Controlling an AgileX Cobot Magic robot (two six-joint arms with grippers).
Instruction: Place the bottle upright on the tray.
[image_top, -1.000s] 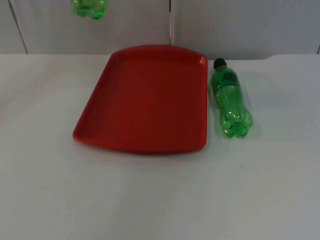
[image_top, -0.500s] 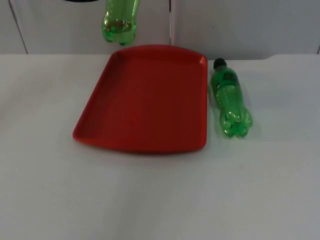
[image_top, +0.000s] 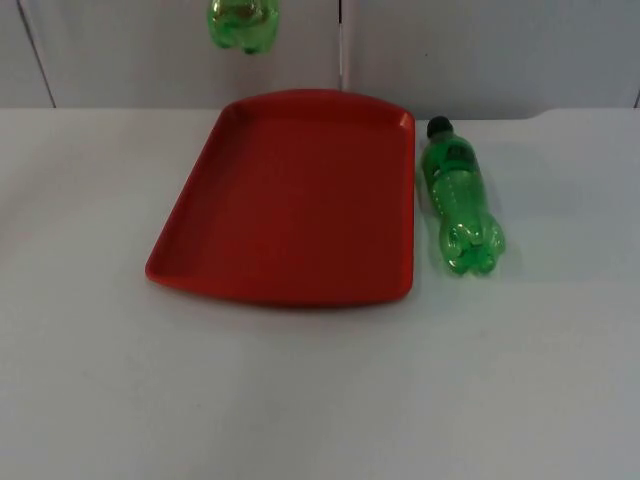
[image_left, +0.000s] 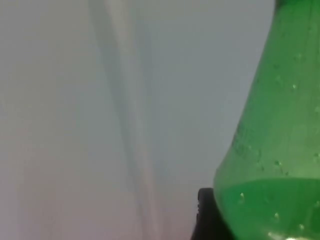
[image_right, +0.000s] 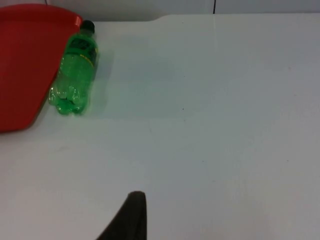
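The white table top (image_top: 300, 390) occupies the lower frame of the top view. At centre lies the flat red plastic tray (image_top: 290, 200), its bed bare. Just beside the tray's right edge, a green plastic bottle with a black cap (image_top: 460, 195) lies on its side, cap toward the far wall; the right wrist view shows the same bottle (image_right: 74, 75) next to the tray (image_right: 25, 65). The right gripper's finger spacing cannot be determined from its fingertip (image_right: 131, 217), poised above bare table. At the upper edge, left of centre, the lobed base of a second green bottle (image_top: 243, 22) hangs before the grey partition wall (image_top: 480, 50), its upper part cut off. In the left wrist view this second green bottle (image_left: 275, 150) sits against a black fingertip (image_left: 206, 215) of the left gripper, apparently clamped.
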